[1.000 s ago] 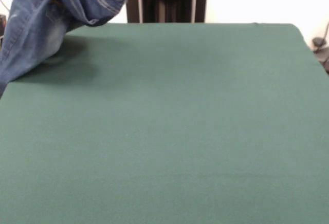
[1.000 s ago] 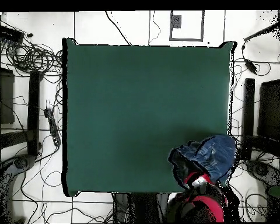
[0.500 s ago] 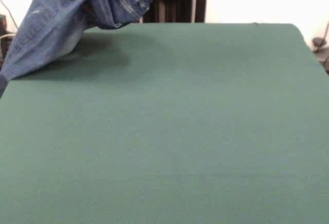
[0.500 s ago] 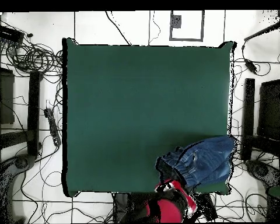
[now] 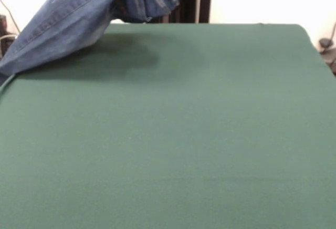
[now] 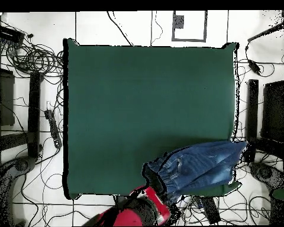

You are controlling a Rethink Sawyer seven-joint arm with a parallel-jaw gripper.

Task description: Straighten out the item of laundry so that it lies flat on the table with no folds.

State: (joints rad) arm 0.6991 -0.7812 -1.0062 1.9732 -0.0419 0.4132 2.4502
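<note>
I see one pair of jeans point(image 6: 194, 166), held up off the table point(image 6: 138, 106) at its corner nearest the robot base. In the overhead view the long axis runs roughly left-right with a slight tilt: gathered waistband end at lower left by the arm point(image 6: 135, 214), legs stretching right and a bit up, out past the table's right edge. In the front view the jeans point(image 5: 68, 16) hang as a slanted band from the top centre down to the left edge. The waistband is bunched at the top, and the low end reaches the table's left edge, though I can't tell if it touches. Their shadow falls on the green top below. The fabric is folded and crumpled near the waistband, not flat.

Count: one pair of jeans, one table, one arm. The rest of the table top is bare green.

Claw: out of frame in the front view; in the overhead view it is at the gathered waistband, closed on the jeans.

No readable label, brand or writing on the jeans; only light stitching and a faded patch show.
</note>
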